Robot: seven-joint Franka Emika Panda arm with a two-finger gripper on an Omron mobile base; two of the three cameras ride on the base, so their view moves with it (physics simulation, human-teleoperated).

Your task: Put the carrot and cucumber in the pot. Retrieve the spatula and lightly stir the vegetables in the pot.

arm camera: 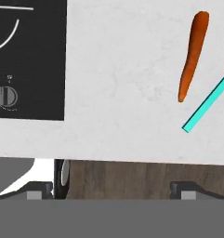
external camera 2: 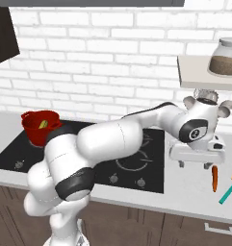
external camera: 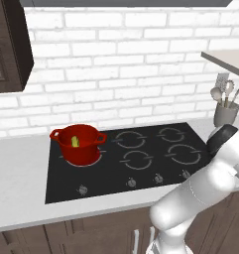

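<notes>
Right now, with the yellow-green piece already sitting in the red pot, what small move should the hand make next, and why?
Probably shift the open hand sideways over the slim orange carrot, then lower. The carrot lies bare on the white counter right of the black cooktop, beside the teal spatula handle, off-centre between the fingertips. The glossy red pot holds just the stubby cucumber.
</notes>
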